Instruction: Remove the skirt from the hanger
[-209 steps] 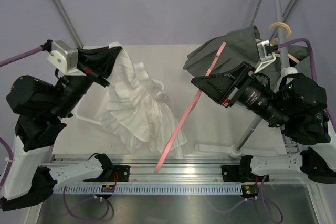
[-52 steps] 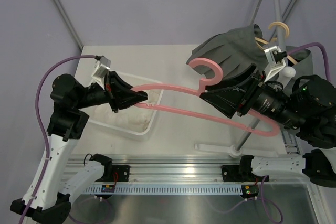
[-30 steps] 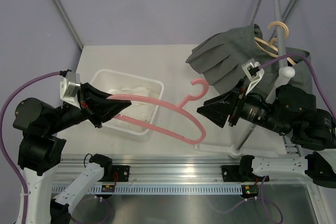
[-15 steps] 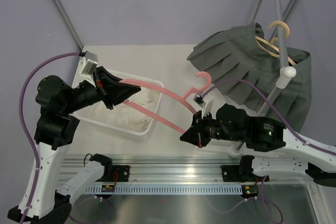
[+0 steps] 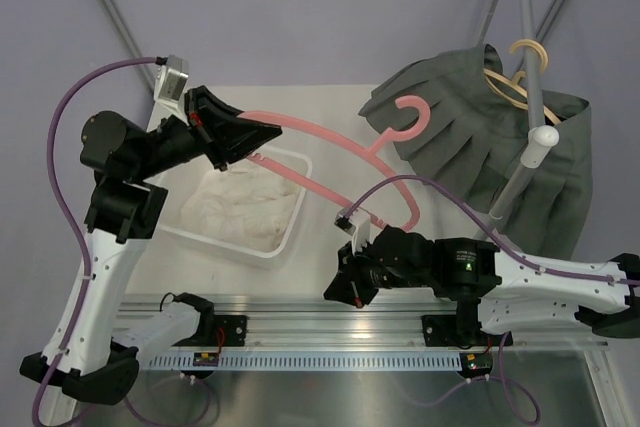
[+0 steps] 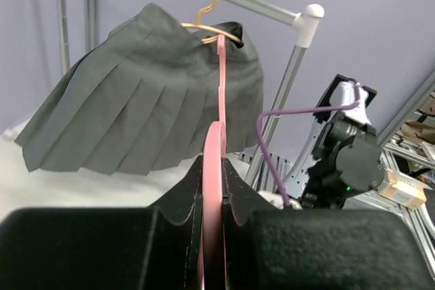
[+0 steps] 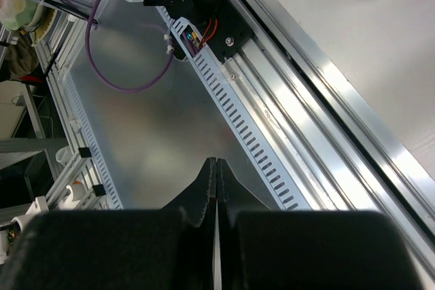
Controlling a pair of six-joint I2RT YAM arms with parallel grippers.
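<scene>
My left gripper [image 5: 270, 133] is shut on one end of the bare pink hanger [image 5: 330, 139], which it holds in the air above the table. In the left wrist view the pink hanger [image 6: 220, 79] runs edge-on from between my fingertips [image 6: 213, 162] towards the rack. The hanger's hook [image 5: 410, 112] is in front of the grey skirt [image 5: 460, 137]. A white skirt [image 5: 235, 209] lies crumpled in the white bin [image 5: 297, 209], free of the hanger. My right gripper [image 5: 337, 294] is low by the table's front edge, shut with nothing in it [image 7: 216, 161].
A grey pleated skirt [image 6: 136, 113] hangs on a wooden hanger [image 5: 522, 50] from the rack rail at the back right. The rack's slanted pole [image 5: 518, 182] and its base stand right of centre. The aluminium rail [image 7: 319, 140] runs along the front edge.
My right gripper has let go of the pink hanger, shut, and dropped to the front edge. My left gripper has lowered the hanger and swung its hook back towards the grey skirt.
</scene>
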